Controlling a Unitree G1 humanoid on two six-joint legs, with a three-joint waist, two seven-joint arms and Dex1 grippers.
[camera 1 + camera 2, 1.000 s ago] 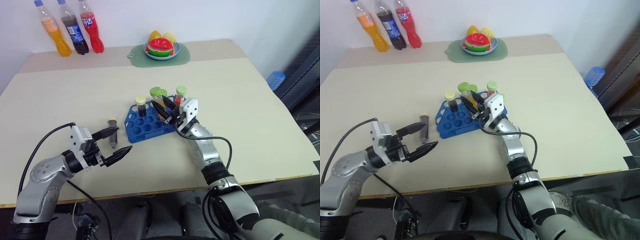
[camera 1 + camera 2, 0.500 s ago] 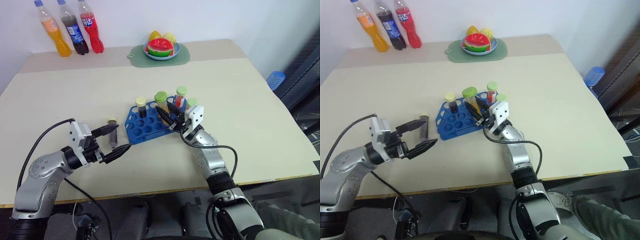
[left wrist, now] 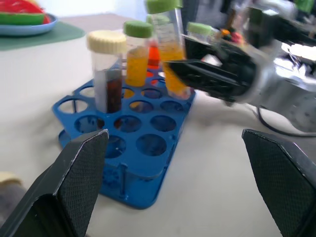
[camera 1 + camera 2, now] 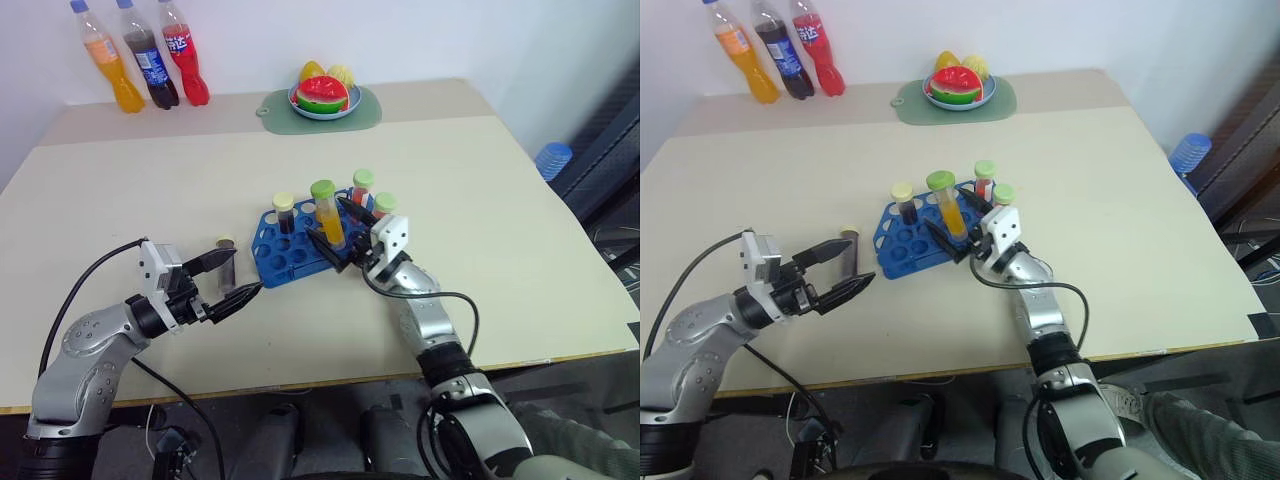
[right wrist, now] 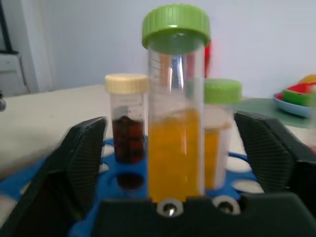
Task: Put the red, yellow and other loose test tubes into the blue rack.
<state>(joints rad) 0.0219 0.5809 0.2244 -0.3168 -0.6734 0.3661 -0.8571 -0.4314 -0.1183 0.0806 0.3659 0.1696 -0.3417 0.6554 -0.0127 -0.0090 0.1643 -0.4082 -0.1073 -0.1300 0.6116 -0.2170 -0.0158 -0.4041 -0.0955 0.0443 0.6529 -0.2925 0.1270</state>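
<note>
Nearest to the robot, the left gripper (image 4: 232, 276) hangs just above the table (image 4: 480, 200) on the left of the blue rack (image 4: 300, 250), its jaws spread wide and empty, with a loose dark tube (image 4: 225, 262) lying on the table between the fingers' line and the rack, just beside the rack's left end. The right gripper (image 4: 335, 228) sits at the rack's near right corner, jaws released and standing apart on either side of a yellow tube (image 4: 326, 215) with a green cap, which leans with its bottom on top of the rack, not in a hole, with neither finger visibly touching it. Upright in the rack are a dark tube (image 4: 284, 213) with a cream cap toward its left, a red tube (image 4: 360, 190) with a green cap at its far side, and another green-capped tube (image 4: 384, 206) at its right end. Far beyond the rack, a plate of fruit (image 4: 321, 92) rests on a green mat (image 4: 368, 110), and three soda bottles (image 4: 140, 60) stand at the far left edge of the table
</note>
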